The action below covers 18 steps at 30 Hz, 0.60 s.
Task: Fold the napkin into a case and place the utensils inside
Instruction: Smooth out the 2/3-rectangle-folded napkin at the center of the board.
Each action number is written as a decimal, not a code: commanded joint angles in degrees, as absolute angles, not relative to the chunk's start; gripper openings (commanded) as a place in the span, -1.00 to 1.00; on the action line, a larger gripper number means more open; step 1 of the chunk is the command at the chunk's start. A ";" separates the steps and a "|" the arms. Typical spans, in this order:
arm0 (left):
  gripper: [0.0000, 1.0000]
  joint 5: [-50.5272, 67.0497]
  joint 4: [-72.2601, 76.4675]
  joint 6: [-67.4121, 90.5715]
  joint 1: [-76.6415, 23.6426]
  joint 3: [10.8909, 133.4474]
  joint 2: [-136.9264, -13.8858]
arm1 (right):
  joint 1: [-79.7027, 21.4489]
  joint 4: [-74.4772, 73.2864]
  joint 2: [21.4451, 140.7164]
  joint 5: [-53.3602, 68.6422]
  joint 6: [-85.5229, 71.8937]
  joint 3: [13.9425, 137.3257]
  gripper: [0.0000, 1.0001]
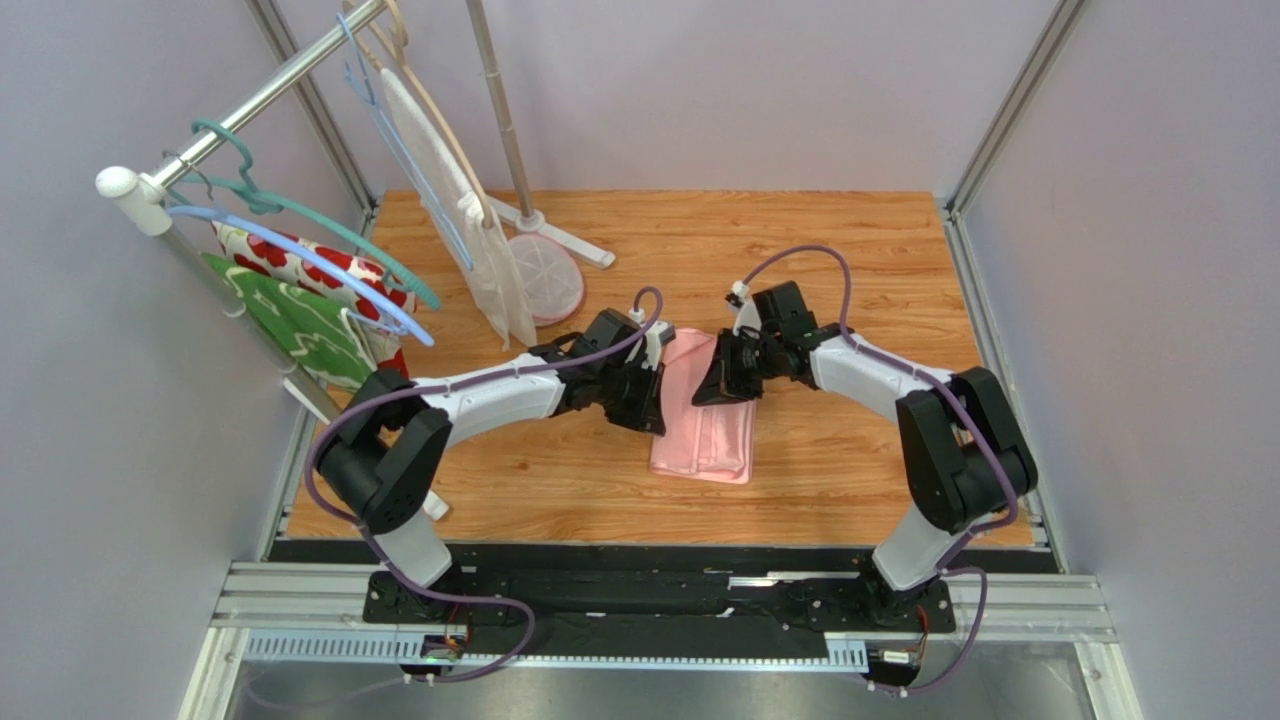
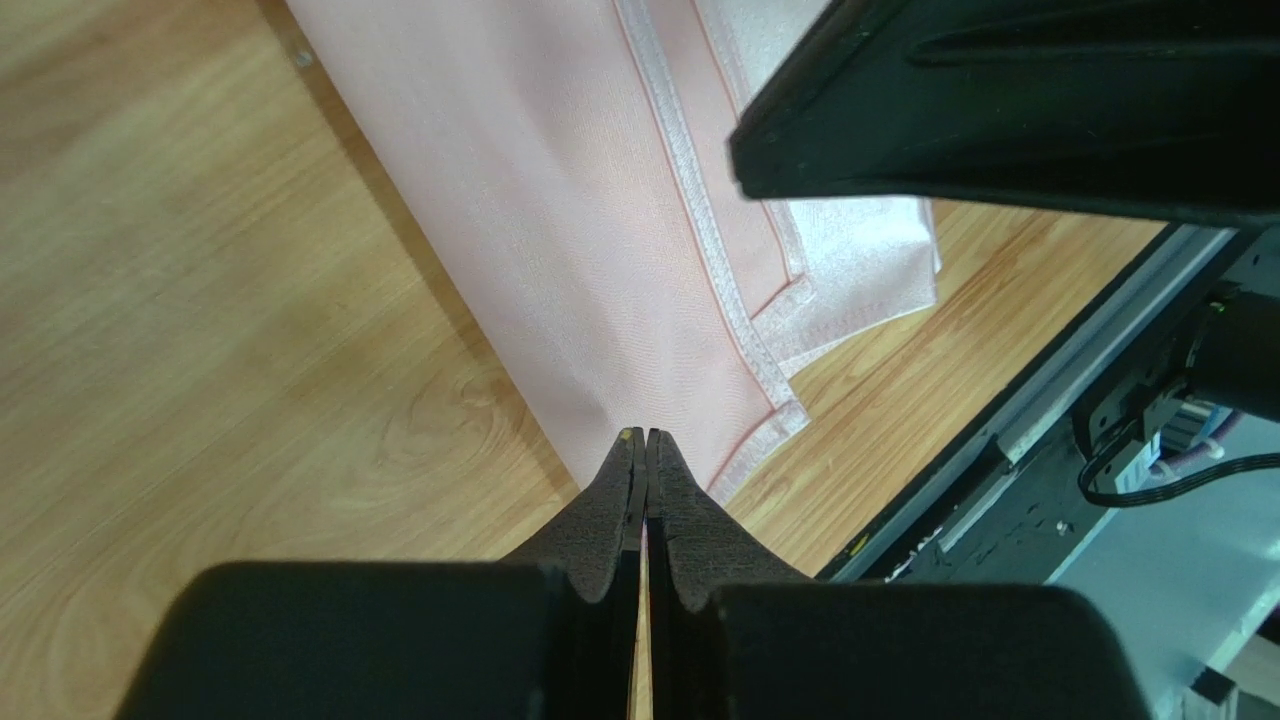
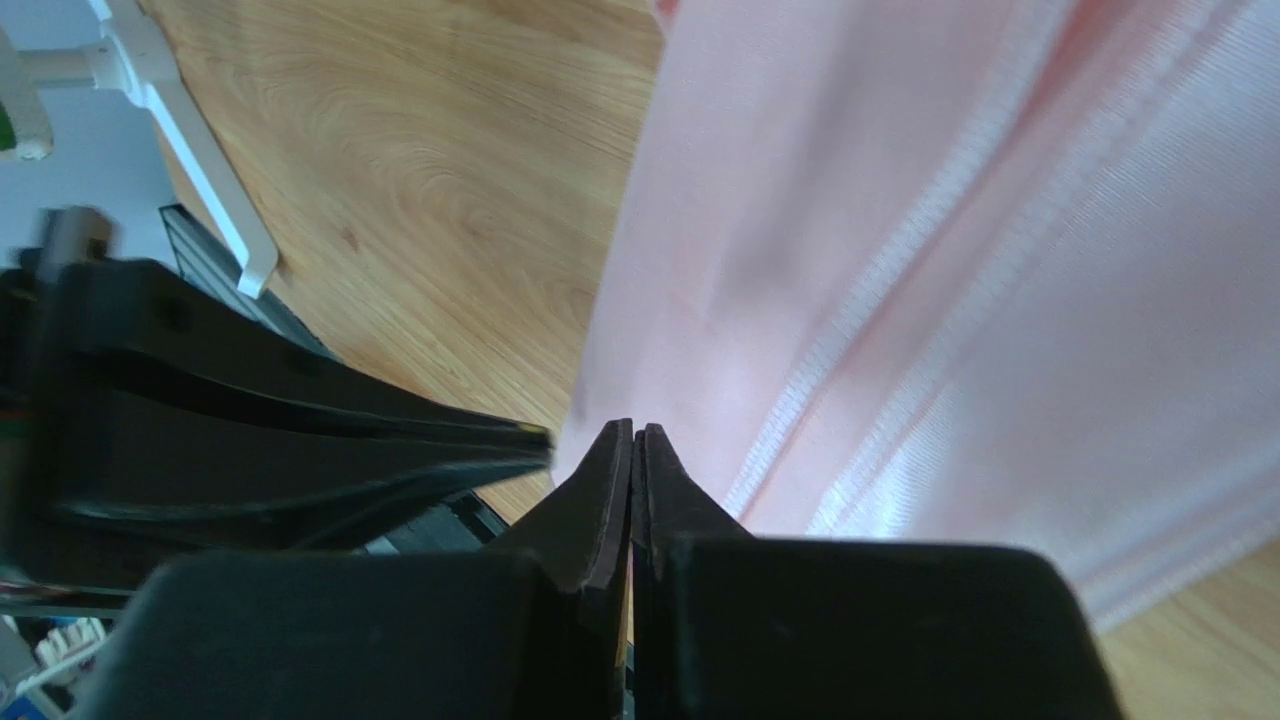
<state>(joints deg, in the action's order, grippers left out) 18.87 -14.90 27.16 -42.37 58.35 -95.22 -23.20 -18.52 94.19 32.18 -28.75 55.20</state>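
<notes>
Both my arms reach inward from their bases with the elbows swung outward. The forearms converge over the middle of the table (image 1: 842,270), so my two wrists almost meet above the napkin (image 1: 706,438). My left end effector (image 1: 655,405) comes in at the napkin's left edge. My right end effector (image 1: 706,387) angles down across its far half, pointing toward the left one.

From above, the fingertips are in sight, and the wrist cameras show them closer. The left fingers (image 2: 609,510) are pressed together, their tips right at the napkin's long folded edge, just short of its near corner. I cannot tell whether any cloth is caught between them. The right fingers (image 3: 598,503) are also pressed flat together, with nothing visible between them, and their tips appear against the napkin's edge. In each wrist view the other end effector shows as a dark wedge close by.

The left wrist view also shows the layering: hemmed edges stacked one on another, with a paler layer poking out at the near end. From overhead the napkin is only a flat pink oblong lying lengthwise away from me.

I count two arms, two end effectors and one napkin. On the rack (image 1: 226,128) at the left hang two patterned cloths, a red-flowered cloth (image 1: 286,263) and a green cloth (image 1: 301,323). One white stand (image 1: 499,105) rises at the far side.
</notes>
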 commanded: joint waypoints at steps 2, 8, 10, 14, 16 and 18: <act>-0.97 22.85 -4.32 29.53 -42.72 56.17 -98.08 | -26.27 -11.96 100.62 37.09 -32.08 60.38 -1.00; -0.98 20.75 -3.87 29.09 -42.63 53.62 -98.96 | -27.33 -7.13 106.52 40.60 -34.36 62.05 -1.00; -0.99 20.57 -2.91 29.18 -42.63 52.22 -99.40 | -27.33 -6.59 107.84 40.43 -34.10 62.05 -1.00; -0.99 21.53 -0.26 30.23 -42.63 49.66 -101.15 | -26.20 -6.85 110.65 39.11 -32.87 63.37 -1.00; -0.99 21.53 1.21 30.24 -42.63 49.05 -101.69 | -25.58 -6.86 112.40 38.67 -32.43 64.15 -1.00; -1.00 22.32 1.67 30.23 -42.63 48.43 -101.17 | -24.79 -7.29 113.46 38.50 -31.82 64.77 -1.00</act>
